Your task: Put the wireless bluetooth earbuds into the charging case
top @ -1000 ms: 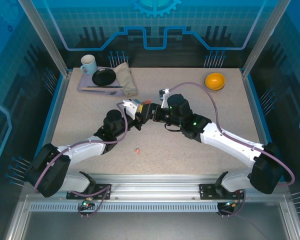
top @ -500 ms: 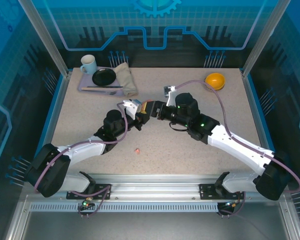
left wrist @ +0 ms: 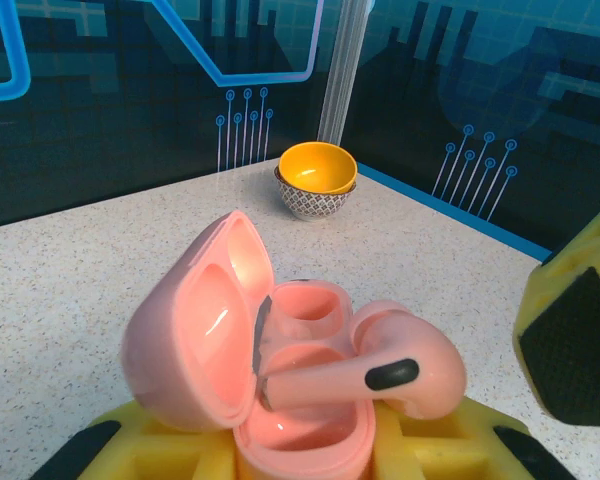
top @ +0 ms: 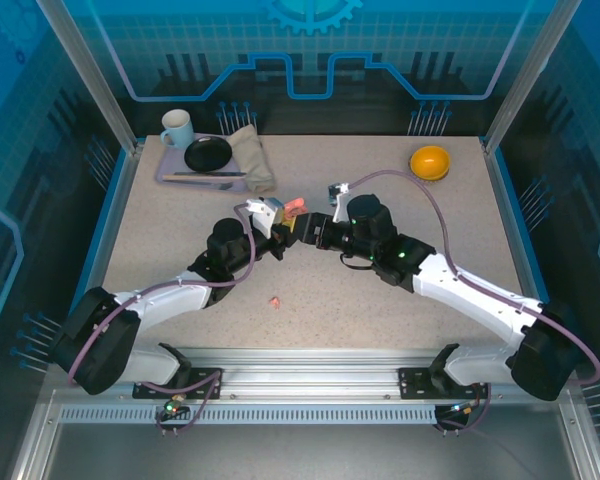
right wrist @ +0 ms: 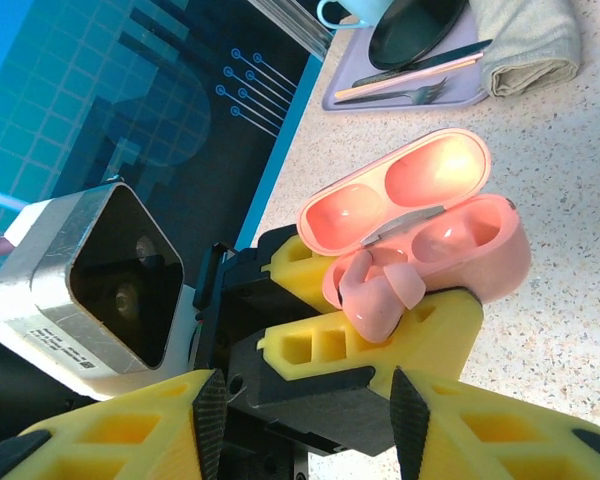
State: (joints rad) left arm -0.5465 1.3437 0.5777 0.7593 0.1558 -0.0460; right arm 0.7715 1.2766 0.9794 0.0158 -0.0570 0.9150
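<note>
Salmon-pink plastic is dominating the left wrist view: the charging case (left wrist: 205, 345) is sitting with its lid swung open, and the left gripper (left wrist: 300, 455) is pinching the case's base between its yellow fingers (left wrist: 160, 445); a pink earbud (left wrist: 400, 365) is lying across the mouth of the case, its stem pointing toward the hinge and its head bulging over the rim on the side away from the lid, not seated in a well; a dark oval patch is showing on its stem.

From above, the case is sitting over the middle of the table (top: 180, 230); the right gripper (top: 306, 227) is hovering just beside it, jaws spread with nothing between them. A second pink earbud (top: 274, 299) is lying on the table nearer the arm bases, well apart from the case.

An orange bowl (top: 430, 161) is standing at the far right; a tray (top: 170, 178) at the far left is carrying a mug (top: 176, 127), a black plate (top: 208, 154), a folded cloth (top: 252, 158) and cutlery (top: 205, 176).

A white label on the silver camera block (right wrist: 90, 290) is carrying print too small to read.
</note>
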